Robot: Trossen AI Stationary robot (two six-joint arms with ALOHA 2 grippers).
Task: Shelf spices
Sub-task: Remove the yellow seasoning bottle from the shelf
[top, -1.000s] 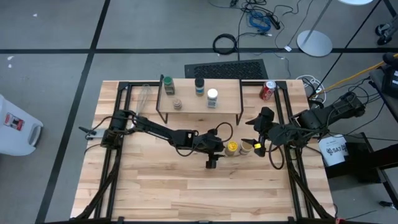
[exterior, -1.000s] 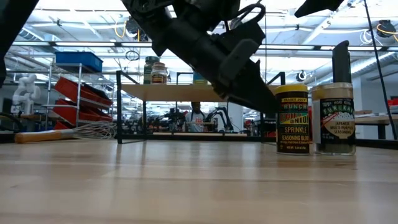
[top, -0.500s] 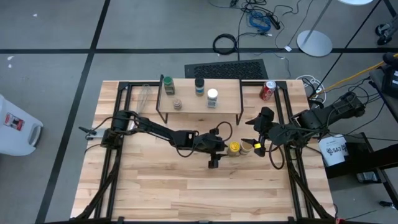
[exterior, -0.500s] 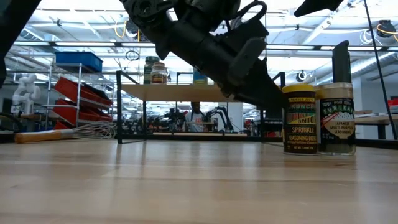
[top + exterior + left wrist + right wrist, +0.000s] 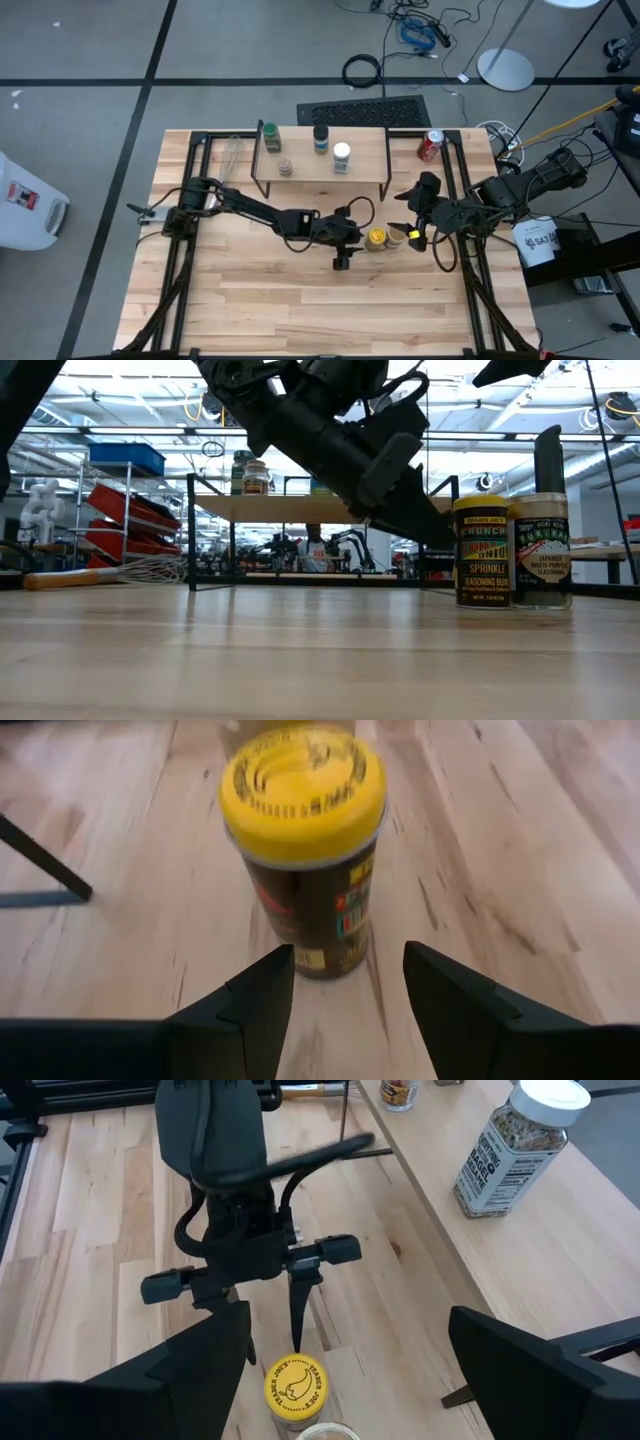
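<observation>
Both arms are made of black, matte links with rounded joints. A thin black cable makes a loop over the left claw [image 5: 349, 246]. The right claw [image 5: 404, 216] has a small yellow mark on its body. Its fingers [image 5: 530, 1380] are broad, flat and dark.

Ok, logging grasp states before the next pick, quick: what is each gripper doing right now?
Left gripper: open, fingers close to the yellow-lidded spice jar, not closed on it.
Right gripper: open, holding nothing, above the jars.
</observation>
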